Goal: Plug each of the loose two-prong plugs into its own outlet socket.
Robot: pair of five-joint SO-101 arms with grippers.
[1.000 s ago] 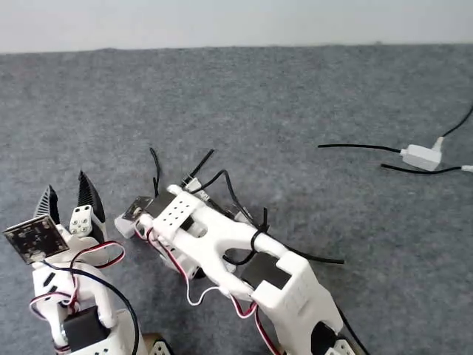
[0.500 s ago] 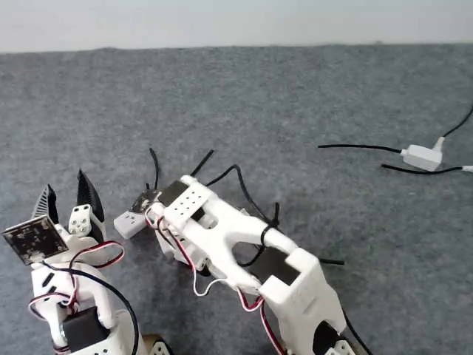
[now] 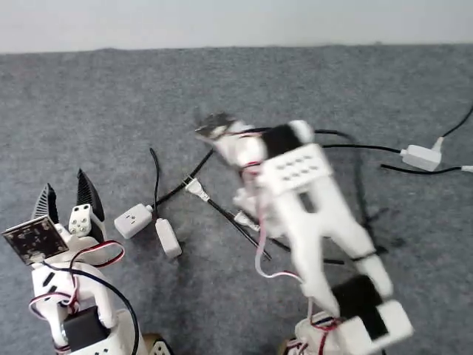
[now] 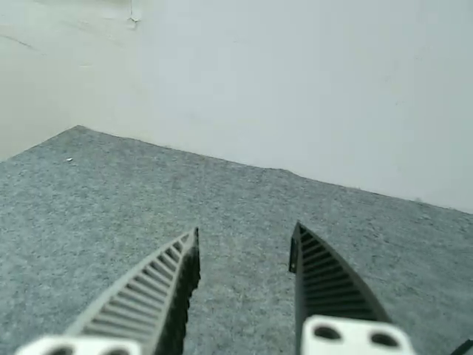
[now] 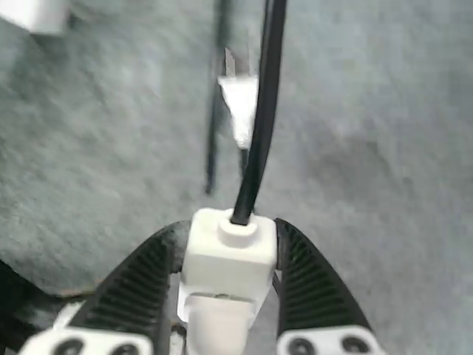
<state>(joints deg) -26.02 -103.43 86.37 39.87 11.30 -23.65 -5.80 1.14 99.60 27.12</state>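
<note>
My right gripper [image 5: 228,237] is shut on a white outlet socket whose black cable [image 5: 259,111] runs away from it. In the high view this gripper [image 3: 214,129] hangs above the middle of the carpet, toward the back. Below it lies a white plug [image 5: 238,103] with two prongs. Two white outlet sockets lie side by side at the front left. Two small plugs [image 3: 196,186] [image 3: 244,218] lie on black cables in the middle. My left gripper [image 3: 66,185] is open and empty just left of the sockets, and its fingers [image 4: 170,281] point at the wall.
A white adapter [image 3: 421,157] with black and white cables lies at the far right. Black cables [image 3: 222,214] cross the middle of the grey carpet [image 3: 111,103]. A pale wall [image 3: 236,22] borders the back edge.
My right arm swung from beside the sockets at the front left up toward the back middle, carrying another socket and dragging its cable. The two sockets at the front left are now uncovered.
</note>
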